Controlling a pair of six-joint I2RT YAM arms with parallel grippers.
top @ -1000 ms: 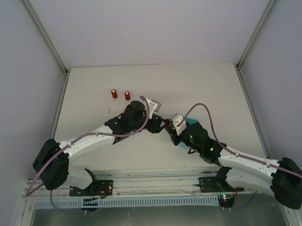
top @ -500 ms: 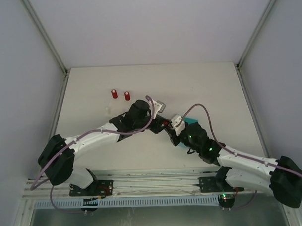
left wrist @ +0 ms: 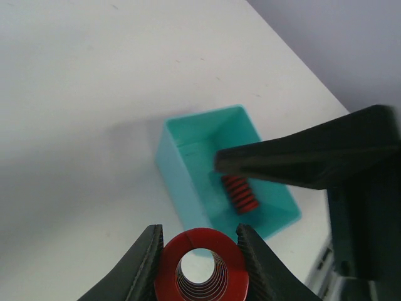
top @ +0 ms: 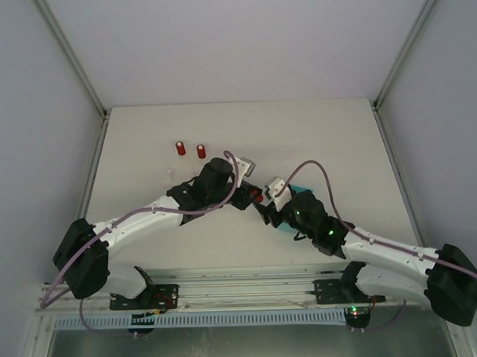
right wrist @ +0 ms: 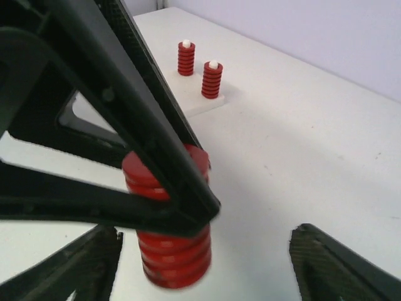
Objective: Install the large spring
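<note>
White table, grey walls all round.
Left gripper clamps the large spring upright near the teal bin; right gripper gapes wide beside it; two small springs stand farther back.

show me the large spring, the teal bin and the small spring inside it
large spring (right wrist: 174,260): right wrist view, on its lower coils.
teal bin (left wrist: 177,179): left wrist view, on its left wall.
small spring (left wrist: 240,194): left wrist view, on its middle coils.
</note>
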